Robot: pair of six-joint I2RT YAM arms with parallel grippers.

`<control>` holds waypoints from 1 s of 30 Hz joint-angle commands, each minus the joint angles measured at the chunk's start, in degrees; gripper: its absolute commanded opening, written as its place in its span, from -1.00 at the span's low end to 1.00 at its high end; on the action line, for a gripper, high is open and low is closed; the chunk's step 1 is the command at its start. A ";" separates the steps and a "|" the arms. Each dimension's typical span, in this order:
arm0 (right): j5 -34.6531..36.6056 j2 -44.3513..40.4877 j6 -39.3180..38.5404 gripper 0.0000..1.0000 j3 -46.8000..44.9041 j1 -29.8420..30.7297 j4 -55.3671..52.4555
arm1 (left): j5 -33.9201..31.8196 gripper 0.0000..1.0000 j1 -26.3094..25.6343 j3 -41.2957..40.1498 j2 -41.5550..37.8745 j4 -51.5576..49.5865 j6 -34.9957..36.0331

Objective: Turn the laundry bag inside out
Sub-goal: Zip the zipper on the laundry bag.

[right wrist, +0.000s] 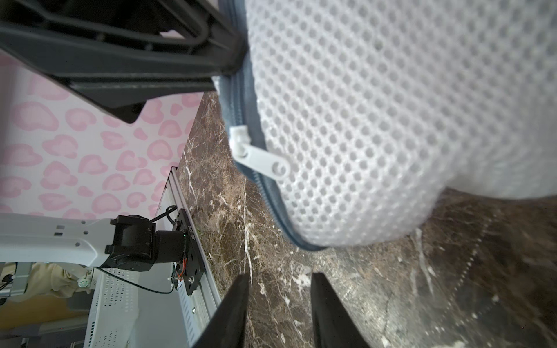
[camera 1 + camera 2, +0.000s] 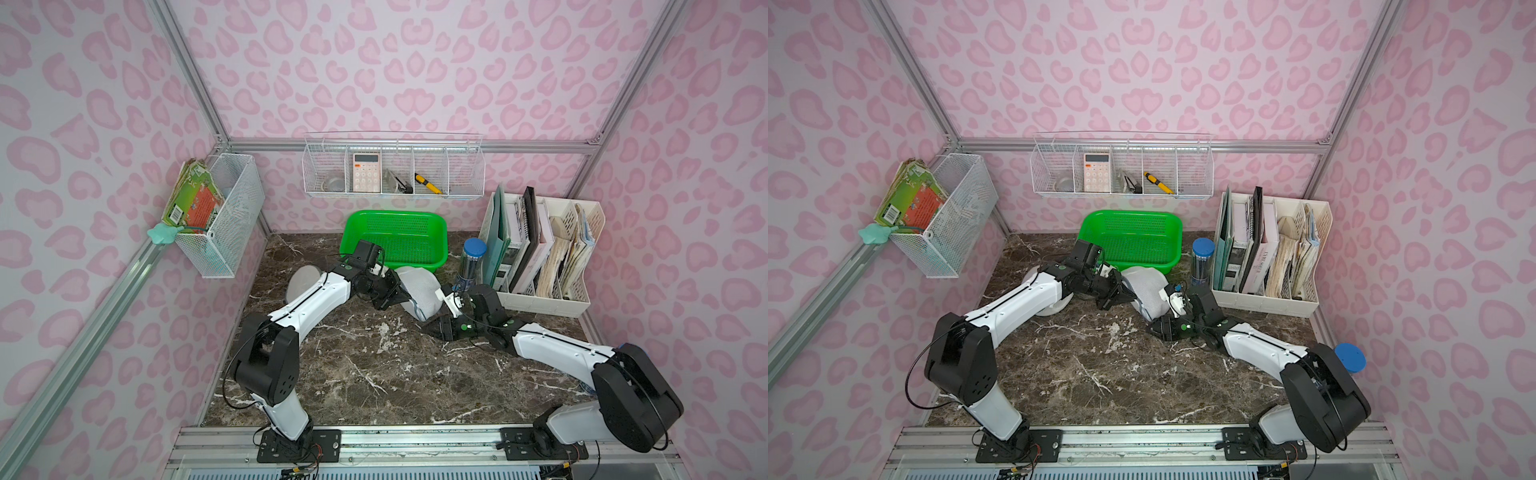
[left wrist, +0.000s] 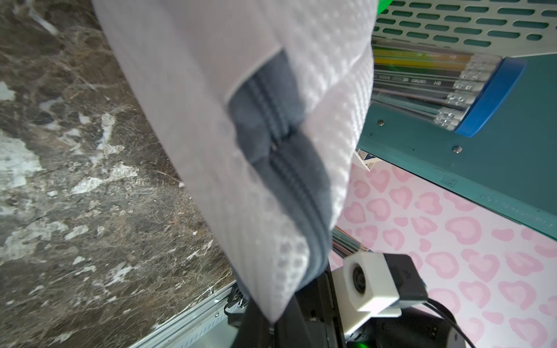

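**Left hand pinched the bag's zip edge; right hand waited just below, empty**

In both top views the laundry bag (image 2: 422, 291) (image 2: 1148, 291) was held bunched into a soft white mound above the marbled desk (image 2: 374, 374) (image 2: 1100, 374), just in front of the green basket (image 2: 395, 220) (image 2: 1133, 220). It hung between the two arms. The left hand (image 2: 405, 299) (image 2: 1129, 296) met its near-left side, and the right hand (image 2: 430, 327) (image 2: 1156, 326) lay low by its near corner, pointing across towards the left arm.

In the left wrist view the bag (image 3: 241, 90) hung as a limp fold of dimpled mesh, with the grey zip (image 3: 289, 180) running along its length. The jaws themselves were partly in frame.

In the right wrist view the left hand (image 1: 232, 63) was clamped on the zip tape at the edge of the bag (image 1: 376, 105). The cloth was open honeycomb mesh, rounded and puffed. A white plastic zip pull (image 1: 259, 159) lay flat against it. The right hand (image 1: 278, 277) had its jaws apart with only bare desk (image 1: 391, 286) between them. The zip edge lay straight ahead of it, so I judged it the nearer arm for the free edge.
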 commanded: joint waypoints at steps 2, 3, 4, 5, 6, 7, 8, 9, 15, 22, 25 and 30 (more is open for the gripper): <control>-2.30 -0.57 3.05 -0.21 -0.09 -0.64 2.02 | 0.50 -1.00 -0.18 0.32 0.06 2.05 0.21; -3.31 -0.57 4.62 -0.21 -0.51 -1.07 3.68 | 0.70 -1.00 -0.18 0.35 0.05 2.03 0.30; -4.00 -0.49 5.93 -0.21 -0.76 -1.54 5.20 | 0.76 -1.00 -0.31 0.39 0.04 2.15 0.43; -4.77 -0.54 7.20 -0.21 -0.98 -1.96 6.64 | 0.84 -1.00 -0.40 0.36 0.04 2.23 0.63; -5.29 -0.58 8.02 -0.21 -1.16 -2.29 7.55 | 0.92 -1.00 -0.45 0.33 -0.04 2.14 0.94; -5.69 -0.68 8.86 -0.21 -1.18 -2.77 8.49 | 1.09 -1.00 -0.58 0.32 -0.15 2.07 1.30; -6.21 -0.64 9.62 -0.21 -1.20 -3.17 9.37 | 1.28 -1.00 -0.69 0.17 -0.18 2.07 1.78; -6.61 -0.64 10.25 -0.21 -1.28 -3.53 10.20 | 1.47 -1.00 -0.82 0.24 -0.20 2.11 2.32; -8.71 0.95 12.90 -0.24 -1.24 -5.44 13.94 | 3.18 -1.00 -2.07 0.24 -0.18 1.98 5.60; -9.24 2.65 13.72 -0.26 -1.05 -6.10 15.81 | 4.45 -1.00 -3.07 0.50 0.43 1.98 6.98; -10.02 3.13 14.79 -0.32 -1.12 -6.27 17.59 | 4.90 -1.00 -3.25 0.61 0.77 2.01 7.29; -11.52 2.93 16.82 -0.40 -1.91 -6.43 20.59 | 5.00 -1.00 -3.35 0.94 1.40 1.54 7.79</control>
